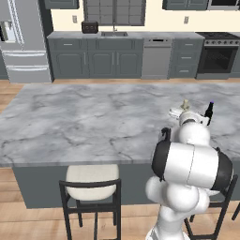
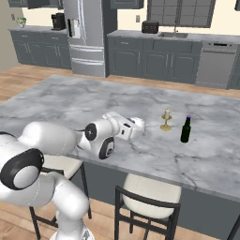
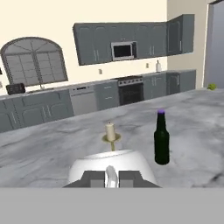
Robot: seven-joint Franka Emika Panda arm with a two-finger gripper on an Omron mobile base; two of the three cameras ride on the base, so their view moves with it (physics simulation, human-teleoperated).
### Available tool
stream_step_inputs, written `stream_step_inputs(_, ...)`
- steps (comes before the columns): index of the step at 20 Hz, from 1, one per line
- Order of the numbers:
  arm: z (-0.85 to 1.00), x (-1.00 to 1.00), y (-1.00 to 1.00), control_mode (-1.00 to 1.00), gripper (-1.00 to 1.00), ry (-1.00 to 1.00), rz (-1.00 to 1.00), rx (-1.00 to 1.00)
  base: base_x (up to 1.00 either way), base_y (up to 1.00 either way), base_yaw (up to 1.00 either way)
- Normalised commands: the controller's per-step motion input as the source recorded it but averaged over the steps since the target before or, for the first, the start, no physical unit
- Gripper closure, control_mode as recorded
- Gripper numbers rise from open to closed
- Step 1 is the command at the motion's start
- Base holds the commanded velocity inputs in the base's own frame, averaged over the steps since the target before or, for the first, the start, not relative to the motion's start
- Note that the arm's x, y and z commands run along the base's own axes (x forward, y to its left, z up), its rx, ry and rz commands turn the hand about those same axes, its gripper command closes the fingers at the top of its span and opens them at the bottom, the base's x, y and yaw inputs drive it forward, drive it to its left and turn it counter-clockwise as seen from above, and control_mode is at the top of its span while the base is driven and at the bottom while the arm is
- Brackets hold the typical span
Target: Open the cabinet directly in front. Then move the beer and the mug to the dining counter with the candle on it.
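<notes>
The white arm reaches out over the large marble worktop (image 2: 70, 108) of the kitchen island, its end effector (image 3: 111, 177) closed on the handle of a white mug (image 3: 113, 162), which it holds low over the marble. In the hand view the rounded body of the mug sits directly ahead of the two dark fingertips (image 3: 92, 178), with the handle pinched between them. The mug (image 2: 139, 124) appears at the tip of the arm in the right base view, and its rim (image 1: 176, 112) shows just beyond the wrist in the left base view. The candle (image 2: 166, 119), a short cream stub in a golden stemmed holder, stands upright on the worktop just beyond the mug; the candle (image 3: 110, 133) rises right behind the mug in the hand view. The beer (image 2: 186, 129), a dark bottle with a purple cap, stands upright on the same marble beside the candle and apart from it; the beer (image 3: 161, 138) is also clear of the mug. Whether the mug touches the marble cannot be told. Stools with cream seats (image 1: 92, 180) stand at the near edge of the island. Dark grey cabinets (image 1: 96, 58), a fridge (image 2: 86, 35) and an oven (image 1: 218, 56) line the far wall.
</notes>
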Motion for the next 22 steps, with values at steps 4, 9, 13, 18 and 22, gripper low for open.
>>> stream_step_inputs(4,-0.09,0.0,0.0,-1.0,1.0,-0.07,0.0,0.0,0.0,0.0,0.0)
stream_step_inputs(9,-0.04,0.0,0.0,-1.0,1.0,-0.03,0.0,0.0,0.0,0.0,0.0)
stream_step_inputs(13,-0.01,0.12,0.0,-1.0,1.0,-0.01,0.0,0.0,0.0,0.0,0.0)
stream_step_inputs(18,-0.14,0.09,0.0,-1.0,1.0,-0.07,0.0,0.0,0.0,0.0,0.0)
stream_step_inputs(22,-0.12,0.0,0.0,-1.0,1.0,-0.17,0.0,0.0,0.0,0.0,0.0)
